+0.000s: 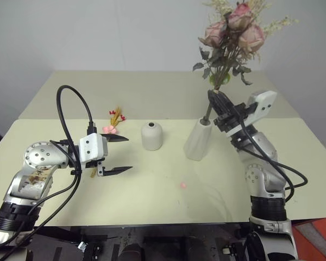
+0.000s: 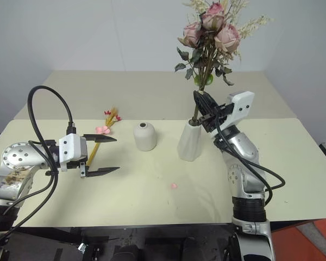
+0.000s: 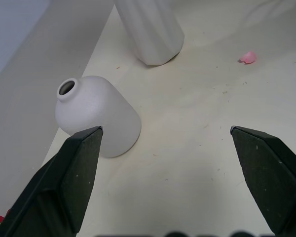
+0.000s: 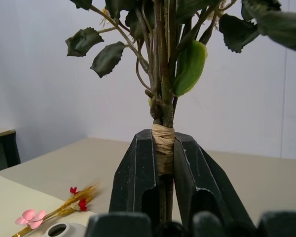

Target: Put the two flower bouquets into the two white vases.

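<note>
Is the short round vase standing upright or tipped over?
Upright. The short round vase stands on its base on the table, mouth facing up, nothing in it.

Two head cameras look forward and down over the table (image 1: 163, 196), sharing the whole scene. The left wrist camera sits close above the short vase (image 3: 96, 116). The right wrist camera faces up the rose stems (image 4: 163, 98).

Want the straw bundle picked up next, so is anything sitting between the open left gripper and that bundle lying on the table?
Nothing visible does. The straw bundle lies just beyond the left gripper on bare table; the short vase stands off to the side.
</note>
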Robot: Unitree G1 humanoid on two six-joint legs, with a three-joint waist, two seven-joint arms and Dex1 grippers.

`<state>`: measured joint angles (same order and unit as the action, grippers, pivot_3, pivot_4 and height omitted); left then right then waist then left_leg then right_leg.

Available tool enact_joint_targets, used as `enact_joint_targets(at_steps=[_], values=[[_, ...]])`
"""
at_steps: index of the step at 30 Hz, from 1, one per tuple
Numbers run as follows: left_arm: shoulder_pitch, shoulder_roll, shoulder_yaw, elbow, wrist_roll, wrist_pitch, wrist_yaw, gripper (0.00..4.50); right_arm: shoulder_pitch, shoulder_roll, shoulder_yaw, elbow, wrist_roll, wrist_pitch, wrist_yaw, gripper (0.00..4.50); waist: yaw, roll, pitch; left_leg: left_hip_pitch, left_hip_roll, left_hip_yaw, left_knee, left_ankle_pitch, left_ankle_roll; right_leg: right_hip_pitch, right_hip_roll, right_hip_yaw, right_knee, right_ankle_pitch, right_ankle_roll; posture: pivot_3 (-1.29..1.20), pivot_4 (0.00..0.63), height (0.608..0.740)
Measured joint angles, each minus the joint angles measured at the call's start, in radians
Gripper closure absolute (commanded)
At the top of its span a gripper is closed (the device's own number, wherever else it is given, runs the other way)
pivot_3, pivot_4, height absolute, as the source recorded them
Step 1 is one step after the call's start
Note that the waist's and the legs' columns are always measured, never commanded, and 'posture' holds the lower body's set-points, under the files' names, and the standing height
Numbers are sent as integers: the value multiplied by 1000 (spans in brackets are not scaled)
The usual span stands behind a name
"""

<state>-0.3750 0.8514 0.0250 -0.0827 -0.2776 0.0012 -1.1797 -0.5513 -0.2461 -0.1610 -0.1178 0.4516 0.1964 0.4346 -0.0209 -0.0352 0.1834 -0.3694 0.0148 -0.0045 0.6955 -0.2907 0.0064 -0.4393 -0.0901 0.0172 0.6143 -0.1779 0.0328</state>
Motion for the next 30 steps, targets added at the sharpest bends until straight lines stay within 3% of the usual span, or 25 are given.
enact_joint_targets(at_steps=[17,29,30], values=[[-14,-1,-2,18,0,-18,-3,0,60,21,16,-36,-19,-19,-3,4262,0,0,0,0,0,0,0,0,0,0,0,0,0,0,0,0,150,740],[-19,-6,-2,25,2,-11,20,0,142,-2,32,-114,-4,-7,30,203,2,0,0,0,0,0,0,0,0,0,0,0,0,0,0,0,150,740],[-16,-13,2,21,10,12,56,0,179,-28,31,-157,15,21,41,203,6,0,0,0,0,0,0,0,0,0,0,0,-1,0,0,0,150,740]])
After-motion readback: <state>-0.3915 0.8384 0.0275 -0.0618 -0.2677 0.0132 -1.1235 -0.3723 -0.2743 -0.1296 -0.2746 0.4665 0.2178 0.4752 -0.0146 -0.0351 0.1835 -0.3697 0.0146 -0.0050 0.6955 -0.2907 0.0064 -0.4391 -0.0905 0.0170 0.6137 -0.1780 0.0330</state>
